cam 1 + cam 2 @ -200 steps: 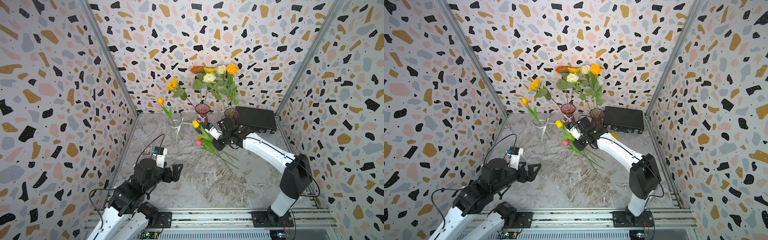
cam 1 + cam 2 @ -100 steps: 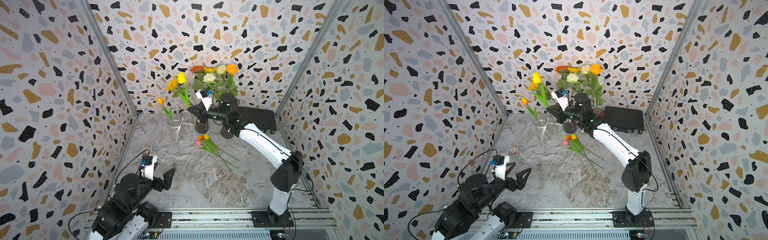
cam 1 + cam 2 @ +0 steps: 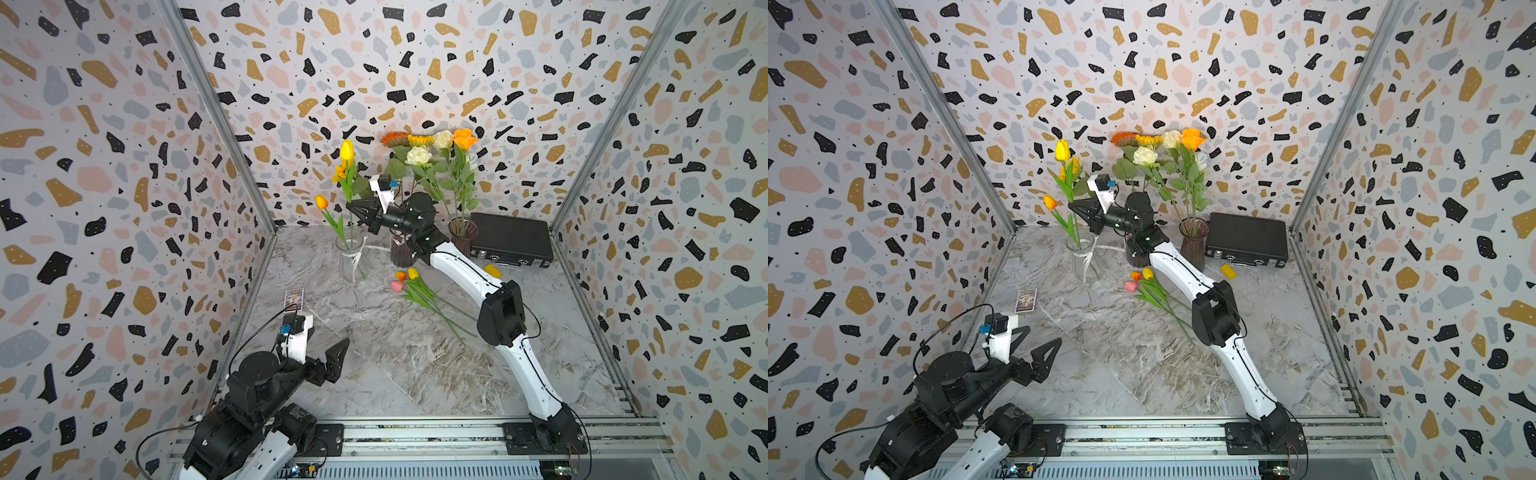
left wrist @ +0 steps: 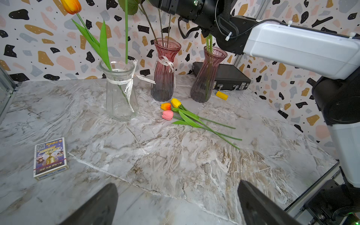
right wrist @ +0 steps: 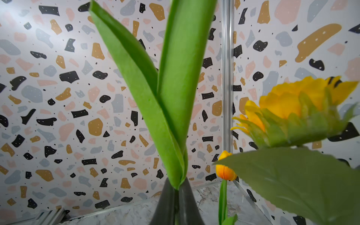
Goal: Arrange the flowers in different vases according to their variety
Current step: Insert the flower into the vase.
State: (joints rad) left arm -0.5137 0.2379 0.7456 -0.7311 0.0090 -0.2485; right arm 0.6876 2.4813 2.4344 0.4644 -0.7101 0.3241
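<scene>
Tulips [image 3: 405, 279], three of them, lie on the table [image 3: 374, 365] at centre in both top views. At upper centre the right fingers [image 3: 358, 209] are closed on the stem of a yellow tulip [image 3: 347, 150], which stands upright with its tip at the mouth of the clear vase [image 3: 351, 261]. That vase already holds an orange tulip [image 3: 321, 202]. At lower left the left fingers [image 3: 1047, 351] are spread wide and empty.

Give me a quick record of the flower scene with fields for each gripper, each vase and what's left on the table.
Right gripper: shut on yellow tulip stem, stem end at clear vase mouth
Left gripper: open, empty, over the marble table
Clear vase: holds one orange tulip
Ribbon vase: sunflowers
Plain pink vase: roses
Lying loose: three tulips, orange, yellow, pink
Other: black case, card box, small yellow block
</scene>
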